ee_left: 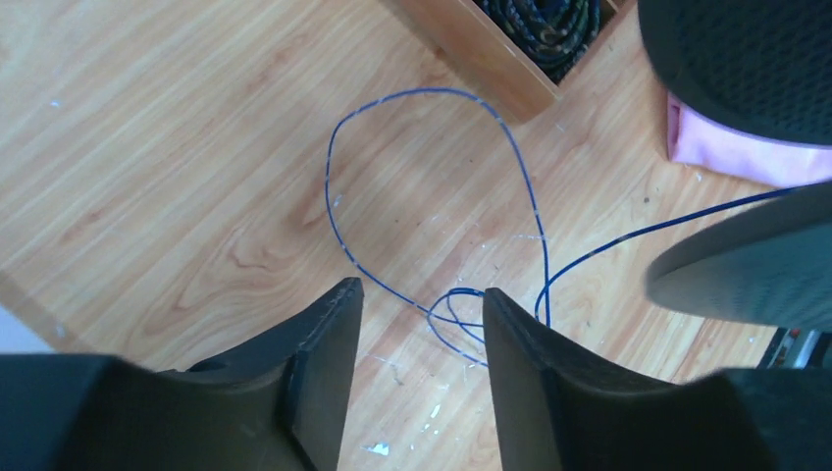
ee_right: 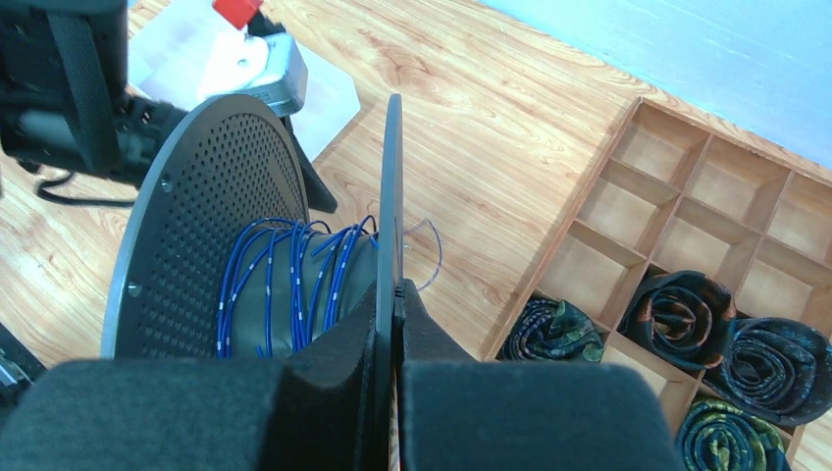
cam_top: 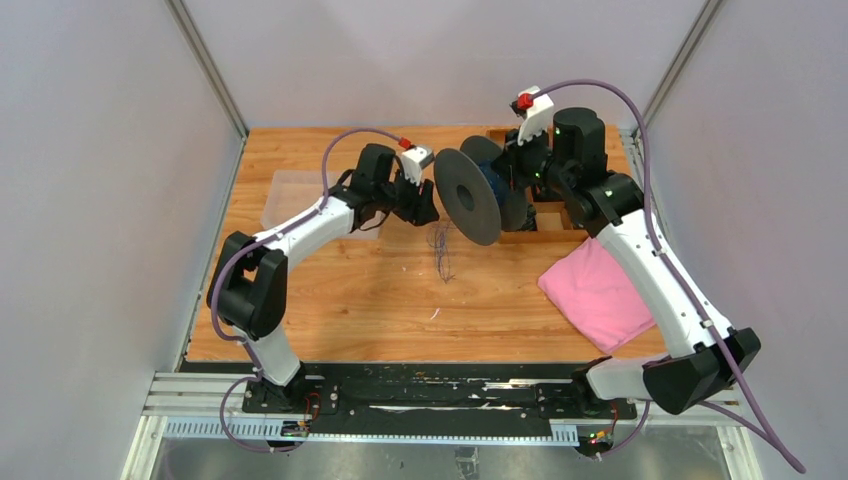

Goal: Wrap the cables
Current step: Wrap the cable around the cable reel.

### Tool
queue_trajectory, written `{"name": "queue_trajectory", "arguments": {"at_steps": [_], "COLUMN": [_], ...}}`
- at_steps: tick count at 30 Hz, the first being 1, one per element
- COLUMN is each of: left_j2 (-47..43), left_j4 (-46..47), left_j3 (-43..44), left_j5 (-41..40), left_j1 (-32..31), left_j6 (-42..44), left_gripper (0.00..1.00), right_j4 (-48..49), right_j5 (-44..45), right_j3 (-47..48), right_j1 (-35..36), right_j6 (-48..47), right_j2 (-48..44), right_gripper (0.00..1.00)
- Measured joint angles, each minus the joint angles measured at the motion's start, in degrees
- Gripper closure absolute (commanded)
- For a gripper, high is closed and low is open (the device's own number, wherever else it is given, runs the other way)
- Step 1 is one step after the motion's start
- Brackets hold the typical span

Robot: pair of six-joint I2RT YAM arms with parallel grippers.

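Note:
The cable (ee_left: 535, 196) is a thin blue wire lying in loose loops on the wooden table, seen as a dark tangle (cam_top: 440, 250) from above. One end runs up to a grey perforated spool (cam_top: 468, 195), where several turns of cable (ee_right: 294, 285) sit around the core. My left gripper (ee_left: 422, 294) hangs open above the loops with nothing between its fingers, just left of the spool (ee_left: 746, 59). My right gripper (ee_right: 395, 289) is shut on the edge of the spool's near flange (ee_right: 390, 177) and holds the spool off the table.
A wooden compartment tray (ee_right: 608, 186) stands at the back right, with rolled dark patterned ties (ee_right: 677, 314) in some cells. A pink cloth (cam_top: 600, 290) lies right of centre. A clear plastic container (cam_top: 290, 195) sits at the back left, under the left arm.

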Motion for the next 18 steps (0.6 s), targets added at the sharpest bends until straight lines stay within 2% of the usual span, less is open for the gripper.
{"name": "queue_trajectory", "arguments": {"at_steps": [3, 7, 18], "left_j2": [-0.9, -2.47, -4.61], "left_j4": [8.41, 17.73, 35.85], "left_j3": [-6.82, -14.45, -20.52], "left_j5": [2.25, 5.35, 10.73], "left_j1": [0.0, 0.0, 0.0], "left_j6": [-2.99, -6.25, -9.94], "left_gripper": [0.33, 0.28, 0.21], "right_j4": [-0.61, -2.45, -4.28], "right_j5": [-0.31, -0.55, -0.79], "right_j3": [0.96, 3.13, 7.06], "right_j1": [-0.02, -0.02, -0.02], "right_j6": [0.52, 1.09, 2.78], "right_j2": [0.35, 1.11, 1.7], "right_gripper": [0.99, 0.99, 0.99]}}
